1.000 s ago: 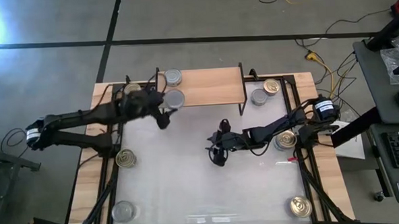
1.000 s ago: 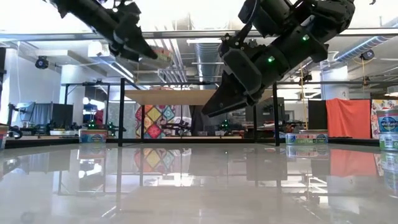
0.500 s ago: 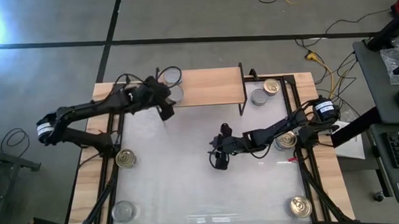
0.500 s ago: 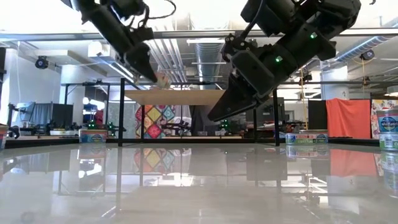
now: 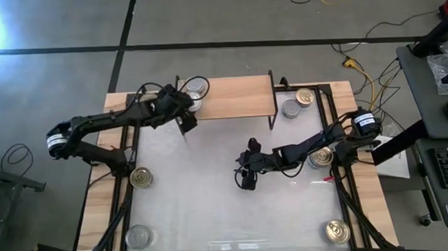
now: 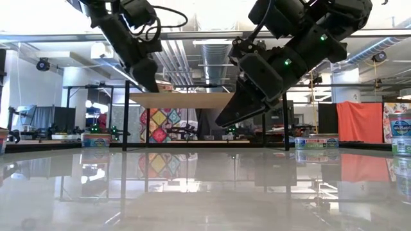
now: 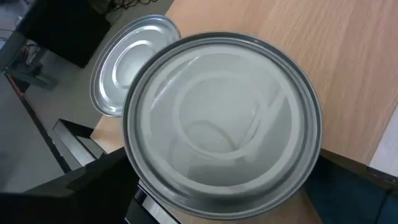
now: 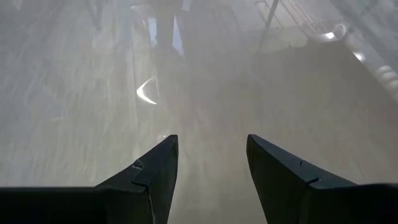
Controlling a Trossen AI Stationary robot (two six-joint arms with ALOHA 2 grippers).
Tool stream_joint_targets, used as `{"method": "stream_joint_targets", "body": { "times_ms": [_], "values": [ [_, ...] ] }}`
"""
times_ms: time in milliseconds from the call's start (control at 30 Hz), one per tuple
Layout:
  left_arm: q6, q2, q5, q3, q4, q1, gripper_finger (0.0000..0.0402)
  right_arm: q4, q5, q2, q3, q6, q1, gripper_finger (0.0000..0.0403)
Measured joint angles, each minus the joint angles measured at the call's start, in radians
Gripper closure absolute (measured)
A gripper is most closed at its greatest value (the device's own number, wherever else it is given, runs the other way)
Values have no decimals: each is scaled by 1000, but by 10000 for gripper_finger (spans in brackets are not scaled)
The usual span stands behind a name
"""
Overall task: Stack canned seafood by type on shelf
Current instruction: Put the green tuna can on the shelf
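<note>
Silver tin at the gripper: a silver-topped tin (image 7: 222, 118) fills the left wrist view, lying between the left arm's dark fingers (image 7: 93, 186) over the left end of the shelf; whether it rests on the board cannot be told.
Second silver tin: another silver-topped tin (image 7: 127, 65) sits just beside it, nearer the shelf's back corner; from above it shows at (image 5: 197, 86).
Shelf: the light-wood shelf (image 5: 238, 96) stands at the table's far edge; its middle and right end are bare board.
Left gripper: the left gripper (image 5: 184, 110) is at the shelf's left front edge, jaws spread wide on either side of the tin.
Right gripper: the right gripper (image 8: 208, 165) hangs above mid-table, well apart from the shelf, jaws partly apart with nothing between them.
Tins right of shelf: a silver tin (image 5: 291, 107) and a gold tin (image 5: 305, 97) sit together just beyond the shelf's right legs.
Tins at the edges: gold tins at the left edge (image 5: 141, 177), under the right arm (image 5: 320, 157) and at the near right corner (image 5: 337, 230); a silver tin at the near left corner (image 5: 139, 237).
Open room: the table (image 5: 197, 210) is bare through its centre and near side.
</note>
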Motion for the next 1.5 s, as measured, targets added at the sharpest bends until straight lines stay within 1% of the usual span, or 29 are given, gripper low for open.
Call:
{"method": "stream_joint_targets", "body": {
  "times_ms": [133, 267, 367, 633, 800, 900, 1267, 1400, 1500],
  "values": [
    [8, -32, 24, -4, -14, -1, 15, 0, 0, 0, 0, 0, 0, 228],
    [14, -60, 143, -3, -27, -2, 15, 0, 0, 0, 0, -3, 0, 232],
    [17, -66, 196, 4, -22, -3, 15, 0, 1, 0, 0, -4, 0, 231],
    [27, -44, 177, 13, -6, -2, 15, 0, 1, 0, 0, -2, 0, 223],
    [27, -29, 106, 14, -4, -2, 15, 0, 1, 0, 0, -2, 0, 226],
    [26, -23, 84, 14, -3, -2, 15, 0, 1, 0, 0, -3, 0, 231],
    [22, -21, 82, 15, -2, -2, 15, 0, 1, 0, 0, -5, 0, 243],
    [-14, -21, 82, 15, -2, -2, 15, 0, 1, 0, 0, -10, 0, 237],
    [-86, -21, 81, 15, -6, -2, 15, 0, 1, 0, 0, -10, 0, 233]
  ]
}}
